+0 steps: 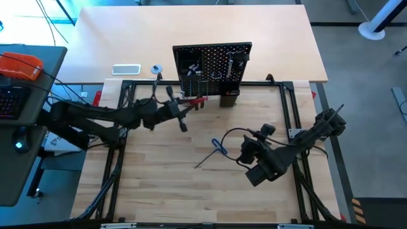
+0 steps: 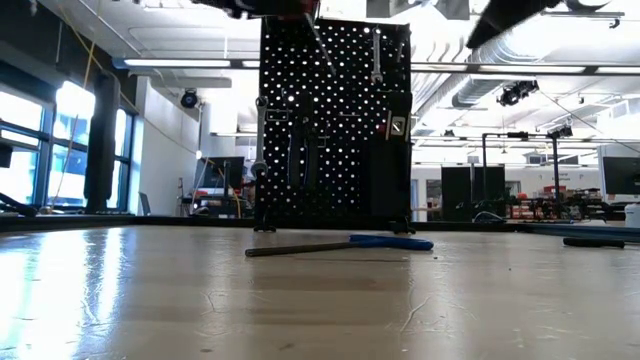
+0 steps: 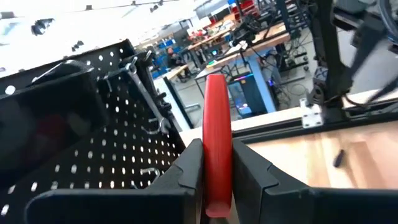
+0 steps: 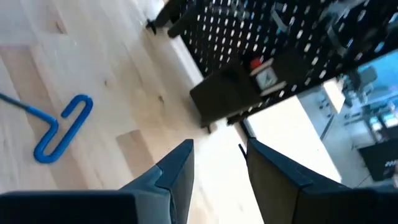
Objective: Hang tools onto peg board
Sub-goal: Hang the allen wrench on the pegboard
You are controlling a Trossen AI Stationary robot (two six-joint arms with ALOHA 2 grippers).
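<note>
Red-handled screwdriver held at the peg board

The left gripper (image 1: pixel 191 104) clamped the red-handled screwdriver (image 3: pixel 216 140), long axis pointing toward 3 o'clock, just before the peg board (image 1: pixel 213 62). The right gripper (image 4: pixel 217 155) hovered parted, empty, near the blue-handled T hex key (image 1: pixel 219 146).

Place: robotics lab or workshop.
Signs: exposed ceiling ducts (image 2: pixel 560 60), tall windows (image 2: pixel 30 150), rows of workbenches (image 3: pixel 249 37), black-framed wooden table (image 1: pixel 191 191), computer keyboard (image 1: pixel 13 102).

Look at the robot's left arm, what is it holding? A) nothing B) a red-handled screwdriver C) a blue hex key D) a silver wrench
B: the left gripper has its jaws shut on the red-handled screwdriver beside the peg board.
</note>
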